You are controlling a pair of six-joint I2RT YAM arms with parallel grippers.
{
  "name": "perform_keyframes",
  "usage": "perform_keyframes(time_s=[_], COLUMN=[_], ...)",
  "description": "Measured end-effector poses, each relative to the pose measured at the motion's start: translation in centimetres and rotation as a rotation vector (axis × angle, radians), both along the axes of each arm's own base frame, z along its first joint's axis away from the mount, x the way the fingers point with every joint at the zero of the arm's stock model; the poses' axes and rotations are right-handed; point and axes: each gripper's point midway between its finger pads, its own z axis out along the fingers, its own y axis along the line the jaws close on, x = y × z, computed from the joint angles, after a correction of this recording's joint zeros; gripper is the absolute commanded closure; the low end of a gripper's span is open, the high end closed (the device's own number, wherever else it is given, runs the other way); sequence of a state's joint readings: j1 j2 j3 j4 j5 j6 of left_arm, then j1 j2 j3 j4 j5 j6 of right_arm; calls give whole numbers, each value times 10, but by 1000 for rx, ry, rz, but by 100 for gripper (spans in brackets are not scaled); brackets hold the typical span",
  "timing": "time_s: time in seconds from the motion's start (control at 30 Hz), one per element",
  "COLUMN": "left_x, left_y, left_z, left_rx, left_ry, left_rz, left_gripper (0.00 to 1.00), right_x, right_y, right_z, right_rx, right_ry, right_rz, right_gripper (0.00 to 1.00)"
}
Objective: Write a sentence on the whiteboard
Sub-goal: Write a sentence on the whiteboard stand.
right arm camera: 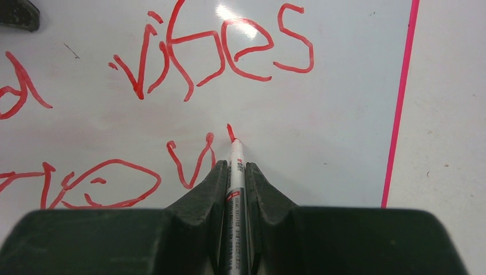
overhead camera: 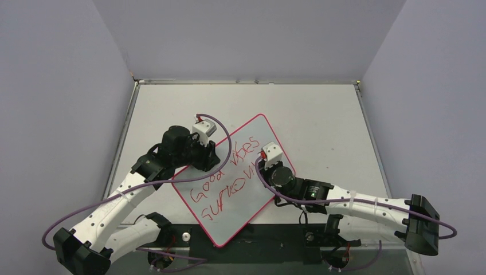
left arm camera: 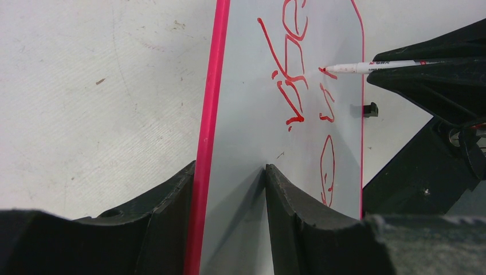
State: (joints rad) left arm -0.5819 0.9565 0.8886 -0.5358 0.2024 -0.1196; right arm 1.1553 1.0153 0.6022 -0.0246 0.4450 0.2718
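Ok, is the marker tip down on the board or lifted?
Down: in the right wrist view the marker tip sits at the end of a red stroke on the whiteboard.

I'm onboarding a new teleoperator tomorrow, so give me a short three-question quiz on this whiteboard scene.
1. True or false: the right gripper is shut on the marker.
2. The marker tip sits: A) on "vibes"; B) at the end of the second line of the sentence; C) on "Good".
3. Short answer: what lies between the open fingers of the left gripper?
Key: 1 true; 2 B; 3 the pink frame edge of the whiteboard.
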Motion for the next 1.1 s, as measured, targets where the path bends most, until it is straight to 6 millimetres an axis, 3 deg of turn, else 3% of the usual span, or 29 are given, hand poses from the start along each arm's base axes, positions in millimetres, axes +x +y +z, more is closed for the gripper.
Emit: perform_keyframes(time_s=[0.53, 0.8, 1.1], left_x=[0, 0, 0], left_y=[0, 0, 1], left_z=[0, 0, -1], left_rx=[0, 0, 5], left_ry=[0, 0, 1], left_rz=[0, 0, 6], left_gripper=[100, 100, 100], right_x=[22, 21, 12], right_y=[-15, -15, -23], right_z=[2, 1, -14], right_rx=[-24, -11, 7], right_ry=[-13, -2, 32], right_rz=[-61, -59, -60], right_gripper=[100, 100, 100])
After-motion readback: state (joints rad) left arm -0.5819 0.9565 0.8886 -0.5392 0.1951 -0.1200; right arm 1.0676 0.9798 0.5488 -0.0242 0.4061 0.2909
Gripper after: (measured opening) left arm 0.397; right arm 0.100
